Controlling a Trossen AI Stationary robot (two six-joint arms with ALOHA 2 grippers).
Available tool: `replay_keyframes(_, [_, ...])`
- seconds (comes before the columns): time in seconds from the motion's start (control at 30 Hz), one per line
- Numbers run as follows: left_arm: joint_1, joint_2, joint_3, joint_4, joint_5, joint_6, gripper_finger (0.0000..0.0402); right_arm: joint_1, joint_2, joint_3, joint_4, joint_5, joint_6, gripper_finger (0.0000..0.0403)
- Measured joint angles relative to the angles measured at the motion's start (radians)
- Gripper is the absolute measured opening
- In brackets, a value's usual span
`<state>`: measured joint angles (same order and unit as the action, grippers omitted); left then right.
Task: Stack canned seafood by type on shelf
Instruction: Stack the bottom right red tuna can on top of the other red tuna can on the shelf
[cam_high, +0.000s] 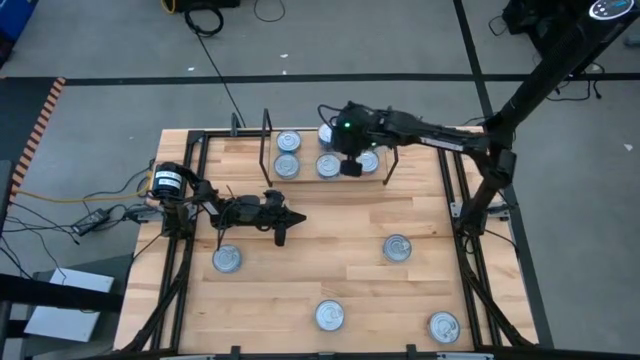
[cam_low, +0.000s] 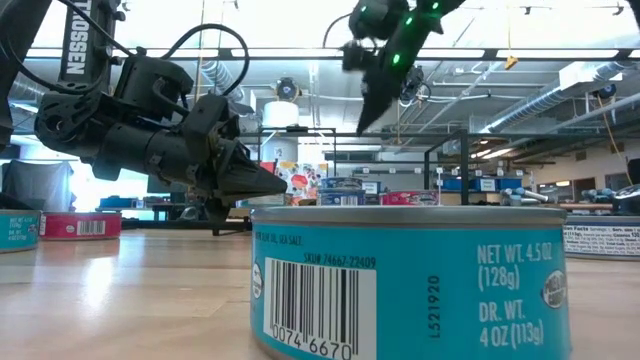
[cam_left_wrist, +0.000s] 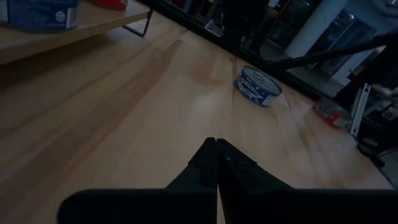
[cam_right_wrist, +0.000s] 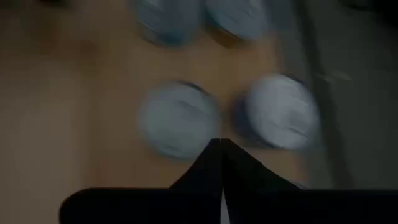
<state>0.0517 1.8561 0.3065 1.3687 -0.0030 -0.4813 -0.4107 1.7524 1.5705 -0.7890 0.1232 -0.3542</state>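
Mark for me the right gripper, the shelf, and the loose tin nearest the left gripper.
right gripper (cam_high: 350, 168): high view, closed fingertips above the shelf.
shelf (cam_high: 308, 178): high view, bare front strip of the light-wood board.
tin nearest the left gripper (cam_high: 227, 259): high view, centre of its silver lid.

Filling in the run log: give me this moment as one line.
right gripper: shut, empty, above shelf tins | left gripper: shut, idle over table | five loose tins on table

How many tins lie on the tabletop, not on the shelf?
5: two near the left gripper, one right of centre, one at the front middle, one at the front right.
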Motion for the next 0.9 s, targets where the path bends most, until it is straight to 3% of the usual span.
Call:
replay_keyframes(0.1, [0.0, 0.0, 0.0, 0.001, 0.0, 0.041, 0.0003, 0.035, -0.052, -0.017, 0.021, -0.194, 0.077, 0.0012])
replay_keyframes(0.23, [0.0, 0.0, 0.011, 0.001, 0.0, 0.074, 0.0003, 0.129, -0.119, -0.084, 0.145, -0.221, 0.189, 0.0005])
replay_keyframes(0.37, [0.0, 0.0, 0.039, 0.006, 0.014, 0.111, 0.0003, 0.233, -0.19, -0.239, 0.374, -0.21, 0.359, 0.0004])
replay_keyframes(0.5, [0.001, 0.0, 0.08, 0.009, 0.073, 0.116, 0.0003, 0.34, -0.257, -0.422, 0.564, -0.144, 0.554, 0.0002])
replay_keyframes(0.6, [0.001, 0.0, 0.117, 0.002, 0.132, 0.117, 0.0003, 0.422, -0.32, -0.511, 0.634, -0.036, 0.684, 0.0002])
replay_keyframes(0.8, [0.001, 0.0, 0.185, -0.035, 0.213, 0.118, 0.0003, 0.599, -0.444, -0.56, 0.574, 0.158, 0.856, 0.0001])
replay_keyframes(0.9, [0.001, 0.001, 0.225, -0.072, 0.241, 0.118, 0.0003, 0.672, -0.495, -0.56, 0.51, 0.192, 0.936, 0.0001])
